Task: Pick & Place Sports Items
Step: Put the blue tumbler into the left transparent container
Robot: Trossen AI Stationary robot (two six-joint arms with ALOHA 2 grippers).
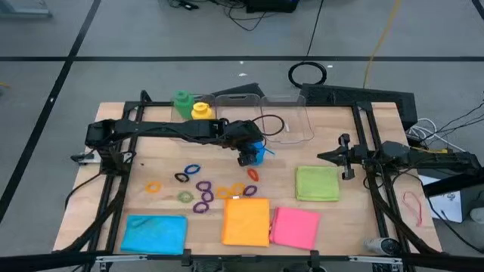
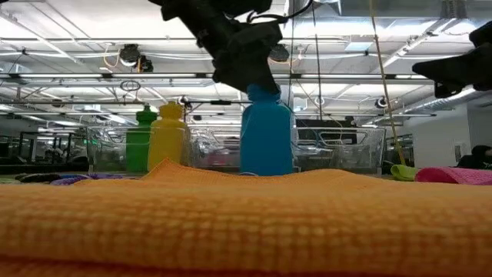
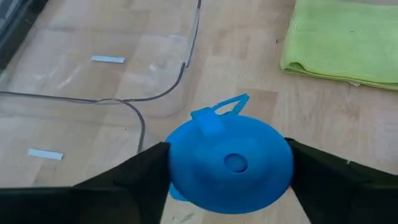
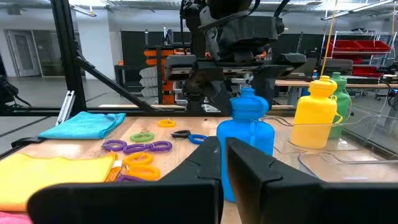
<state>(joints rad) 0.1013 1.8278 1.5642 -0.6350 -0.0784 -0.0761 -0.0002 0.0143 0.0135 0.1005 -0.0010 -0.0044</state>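
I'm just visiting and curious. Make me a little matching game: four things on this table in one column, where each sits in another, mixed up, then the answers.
Things:
1. blue bottle
2. yellow bottle
3. green cloth
4. blue cloth

Places:
A. beside the green bottle, at the table's far edge
B. front left corner
C. between the left gripper's jaws
D. nearest the waiting right gripper

Pairs: 1-C, 2-A, 3-D, 4-B

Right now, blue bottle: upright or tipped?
Upright. The blue bottle stands on the table, cap up, with the left tool closed around its top.
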